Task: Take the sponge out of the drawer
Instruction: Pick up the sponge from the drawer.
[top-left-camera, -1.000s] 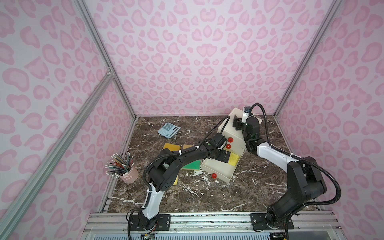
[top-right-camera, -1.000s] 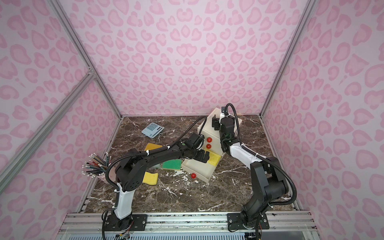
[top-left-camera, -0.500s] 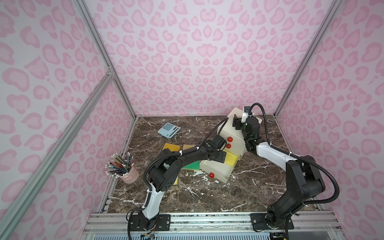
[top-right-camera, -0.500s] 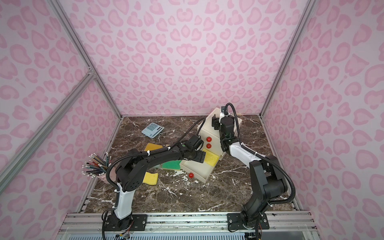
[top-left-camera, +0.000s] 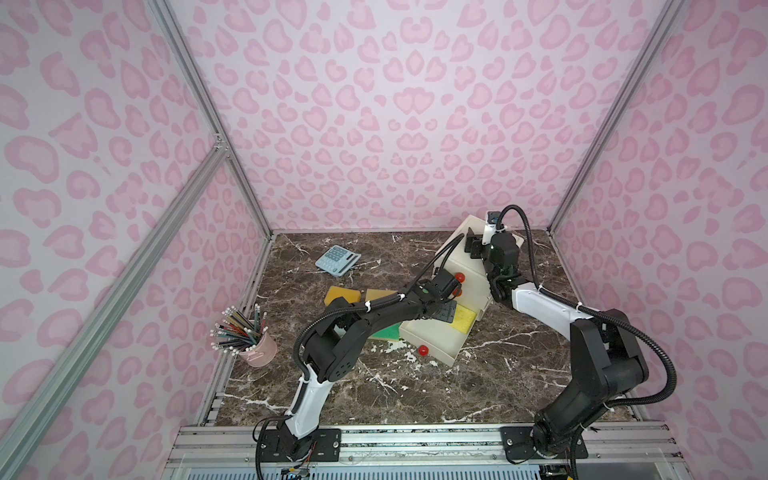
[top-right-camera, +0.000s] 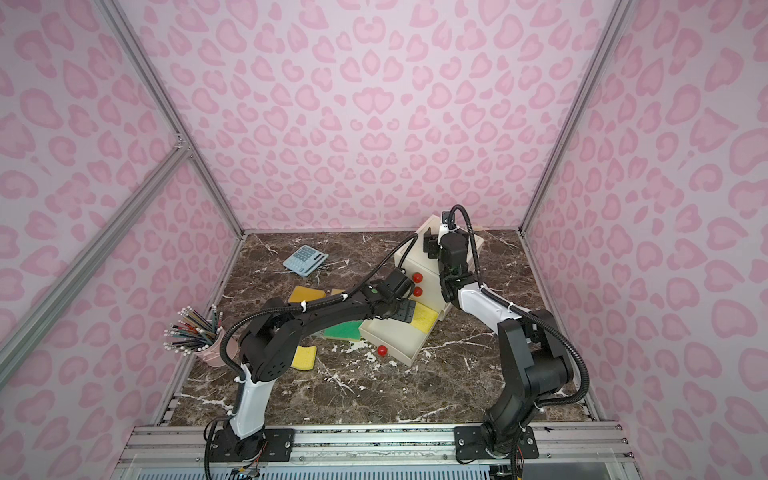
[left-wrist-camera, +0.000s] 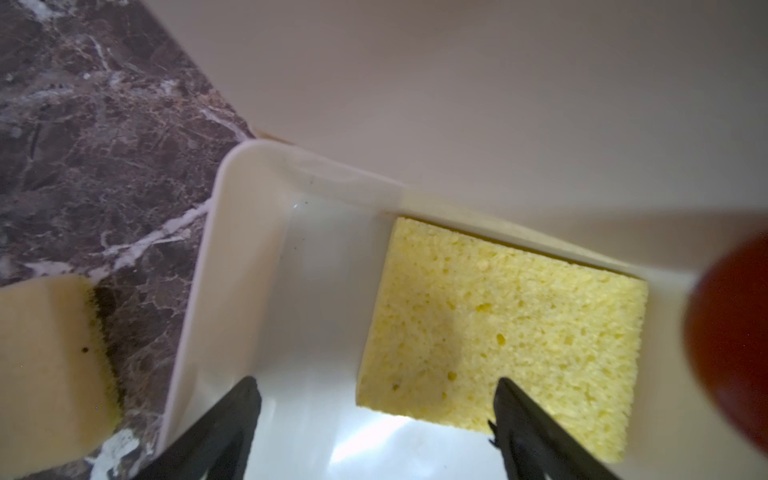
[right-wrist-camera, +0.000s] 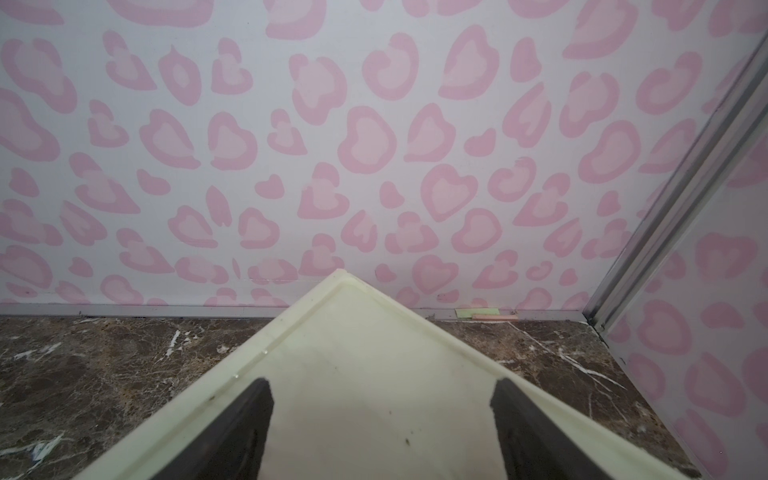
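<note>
Our left gripper (left-wrist-camera: 376, 419) hangs spread wide, empty, over the drawer (left-wrist-camera: 195, 299); the yellow sponge (left-wrist-camera: 511, 332) lies inside at the cabinet (left-wrist-camera: 457, 83) end. We should centre both fingers (left-wrist-camera: 226, 432) astride it, sink low, then pinch. Right gripper (right-wrist-camera: 380, 419) sits parted over the cabinet.

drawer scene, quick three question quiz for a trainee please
1. True or false: the left gripper is shut on the yellow sponge in the drawer.
2. What holds the pencils? A a pink cup, B the drawer, C a bowl.
3. What colour is the open drawer's knob?
Key: 1 false, its jaws are open; 2 A; 3 red.
</note>
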